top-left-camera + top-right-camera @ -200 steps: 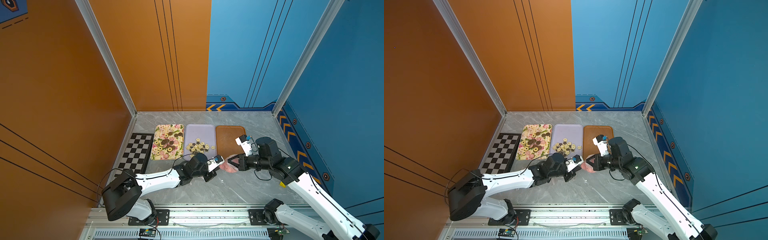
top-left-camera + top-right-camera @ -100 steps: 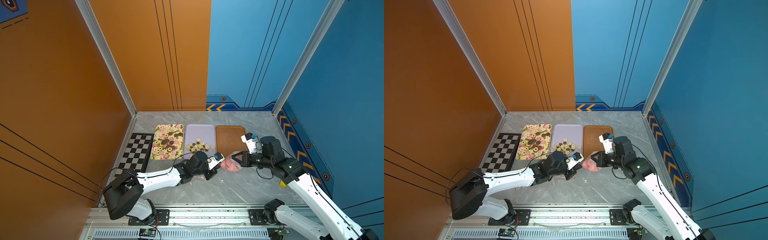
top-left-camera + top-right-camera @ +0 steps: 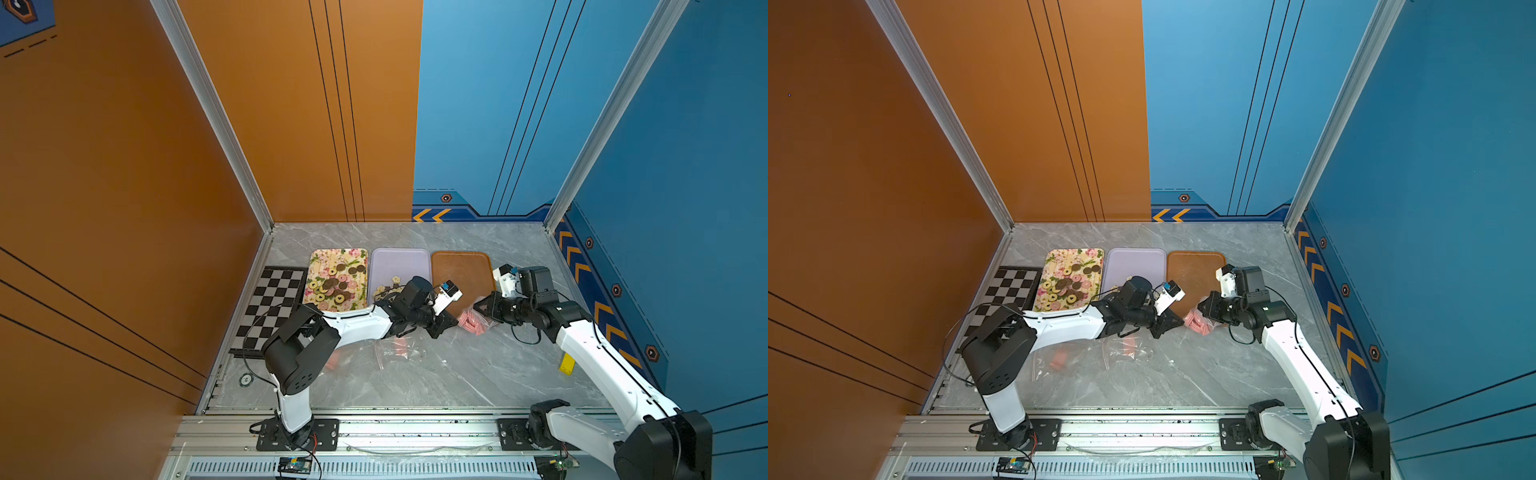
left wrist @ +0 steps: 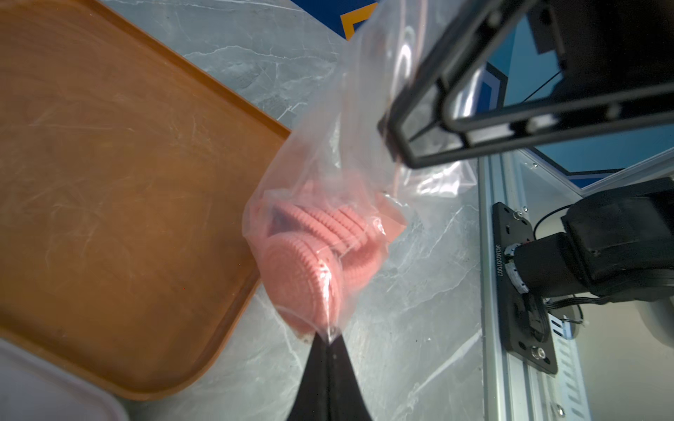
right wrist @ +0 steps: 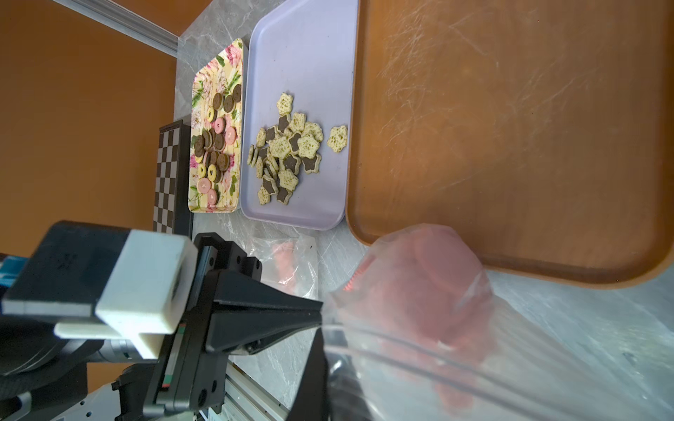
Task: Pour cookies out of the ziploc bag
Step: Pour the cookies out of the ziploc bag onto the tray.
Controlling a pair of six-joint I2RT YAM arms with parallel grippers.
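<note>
A: Where do we find the ziploc bag (image 4: 328,182)?
B: We see it stretched between both arms, just beside the near edge of the brown tray (image 4: 109,182), over the marble surface (image 4: 419,291). Pink cookies (image 4: 302,269) are bunched inside its lower end. We cannot tell whether it touches the surface.
A: And the fingers?
B: The left fingers (image 4: 317,386) are together, pinching the bag's bottom corner. The right fingers (image 3: 486,309) are clamped on its upper part.

Orange wall (image 3: 124,166) meets blue wall (image 3: 498,104) above a grey marble tabletop (image 3: 457,374).
</note>
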